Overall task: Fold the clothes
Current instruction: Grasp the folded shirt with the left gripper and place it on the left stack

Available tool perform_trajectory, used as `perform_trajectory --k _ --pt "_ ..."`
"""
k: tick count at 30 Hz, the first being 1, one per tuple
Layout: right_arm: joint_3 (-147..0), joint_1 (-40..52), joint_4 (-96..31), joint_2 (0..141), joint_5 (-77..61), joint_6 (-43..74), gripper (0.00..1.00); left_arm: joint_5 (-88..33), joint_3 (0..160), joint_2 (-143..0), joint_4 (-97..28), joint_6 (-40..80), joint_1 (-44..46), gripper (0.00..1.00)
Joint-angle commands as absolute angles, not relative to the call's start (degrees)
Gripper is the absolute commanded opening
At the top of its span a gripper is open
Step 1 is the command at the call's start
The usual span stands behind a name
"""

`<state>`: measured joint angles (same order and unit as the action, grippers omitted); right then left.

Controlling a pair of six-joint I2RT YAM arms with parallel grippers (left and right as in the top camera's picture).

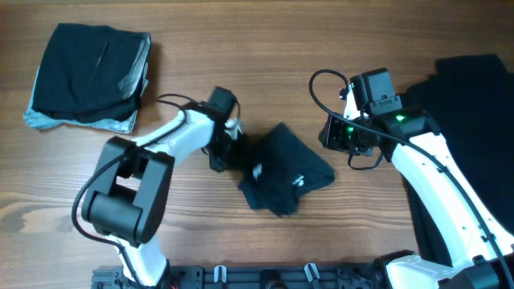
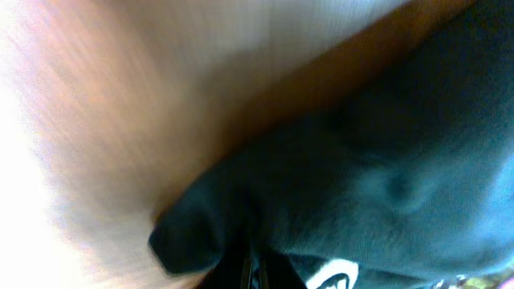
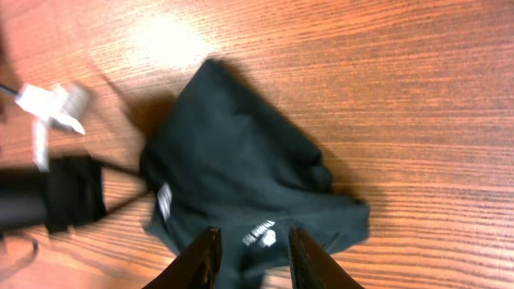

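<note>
Far left: folded stack (image 1: 88, 74) of dark shirts, squared up, with a pale grey-blue garment (image 1: 38, 120) showing at its near edge.

Left of centre: left gripper (image 1: 219, 157) down at the left edge of the handled T-shirt (image 1: 285, 170). The wrist view is smeared by blur, so it cannot be told whether the closed jaws are on cloth.

Centre: the T-shirt lies crumpled in a loose heap on the wooden table (image 1: 265, 48), not yet flat.
- Judged light, limp and prone to bunching. It will sag and slide unless held at two spread points.
- Best hold is judged to be a hem edge or shoulder seam, not the bunched middle.
- White print (image 3: 261, 235) and a small white mark (image 3: 165, 201) show on the fabric; lettering too small to read.

Right of centre: right gripper (image 3: 253, 237) hangs over the near-right part of the shirt, fingers part open, nothing between them.

Far right: unfolded pile (image 1: 474, 88) of dark clothes, partly under the right arm.
</note>
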<state>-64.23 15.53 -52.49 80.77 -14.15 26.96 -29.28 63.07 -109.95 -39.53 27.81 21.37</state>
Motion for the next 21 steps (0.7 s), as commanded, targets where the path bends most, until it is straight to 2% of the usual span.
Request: perform_trajectory --k 1,3,6,7,8,11,14,17,19,21 --pt "-65.0 15.4 -50.5 80.4 -14.7 26.7 0.33 -24.2 64.3 -111.5 -30.6 32.0 13.0 0.07" --pt "-65.0 15.6 -47.8 80.5 -16.1 22.0 0.34 -25.8 68.5 -111.5 -28.5 28.3 10.0 0.14" --pt "-65.0 17.0 -45.2 82.2 -18.7 15.9 0.36 -27.2 76.0 -111.4 -34.7 22.0 9.1 0.41" --pt "-65.0 17.9 -44.7 83.7 -19.0 13.1 0.36 -27.2 78.7 -111.4 -38.2 21.1 9.1 0.61" --pt "-65.0 19.1 -43.8 86.7 -19.0 10.7 0.36 -27.9 81.2 -111.3 -41.6 21.1 9.1 0.75" --pt "-65.0 19.6 -42.6 96.2 -22.9 9.3 0.29 -29.6 83.4 -110.1 -51.7 19.7 8.0 0.77" --pt "-65.0 19.6 -43.0 104.4 -28.8 5.5 0.29 -29.5 82.1 -110.0 -62.2 16.2 7.0 0.79" --pt "-65.0 19.7 -45.9 109.7 -28.4 5.6 0.25 -30.3 76.5 -110.0 -61.9 15.8 7.0 0.8" --pt "-65.0 19.7 -47.0 110.3 -26.5 6.5 0.24 -35.7 71.9 -110.1 -58.0 15.8 7.0 0.83" --pt "-65.0 19.7 -46.9 110.3 -26.3 6.5 0.24 -36.7 67.5 -110.1 -53.4 18.0 7.0 0.9"
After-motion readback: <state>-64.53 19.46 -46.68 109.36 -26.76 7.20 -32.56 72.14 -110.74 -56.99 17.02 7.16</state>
